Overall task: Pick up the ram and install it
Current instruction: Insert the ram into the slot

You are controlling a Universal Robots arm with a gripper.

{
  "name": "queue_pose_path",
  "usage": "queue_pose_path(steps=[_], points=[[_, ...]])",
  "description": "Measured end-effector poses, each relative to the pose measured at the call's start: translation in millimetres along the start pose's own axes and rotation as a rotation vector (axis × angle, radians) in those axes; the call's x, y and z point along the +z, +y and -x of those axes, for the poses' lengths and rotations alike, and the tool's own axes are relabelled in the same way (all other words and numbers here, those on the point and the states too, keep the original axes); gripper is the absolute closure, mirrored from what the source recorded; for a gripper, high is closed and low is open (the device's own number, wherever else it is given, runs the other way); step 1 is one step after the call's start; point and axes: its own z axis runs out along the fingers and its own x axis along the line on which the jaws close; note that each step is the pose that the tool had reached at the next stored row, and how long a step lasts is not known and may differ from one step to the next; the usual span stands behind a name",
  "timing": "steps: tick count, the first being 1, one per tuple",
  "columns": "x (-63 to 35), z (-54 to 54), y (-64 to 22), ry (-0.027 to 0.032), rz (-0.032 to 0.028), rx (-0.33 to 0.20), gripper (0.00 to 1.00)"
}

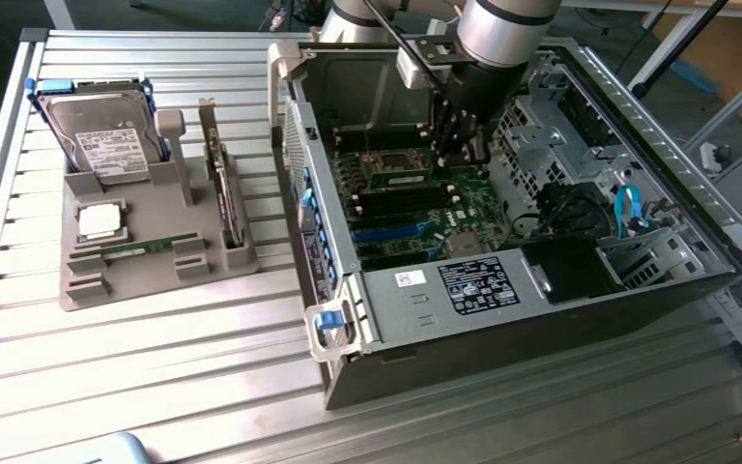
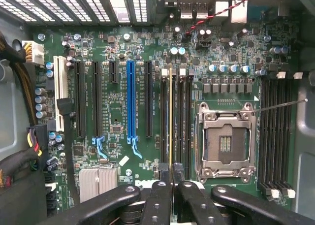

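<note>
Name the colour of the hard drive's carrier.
The carrier is blue; exterior view shows it best.

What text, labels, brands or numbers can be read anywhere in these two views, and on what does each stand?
No text can be read in either view.
White label on the silver hard drive: too small.
Black-and-white sticker on the grey computer case: blurred.
Thin green ram stick: markings too small.
White printing on the green motherboard: too small.
</note>
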Motion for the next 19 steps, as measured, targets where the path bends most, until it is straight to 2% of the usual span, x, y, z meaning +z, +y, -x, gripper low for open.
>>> queue_pose_path(steps=[7, 19], points=[[0.6, 0.1, -0.4, -0.0002, -0.0001, 0.000, 0.88], [12.7, -0.3, -0.1, 0.0000, -0.0001, 0.000, 0.88]])
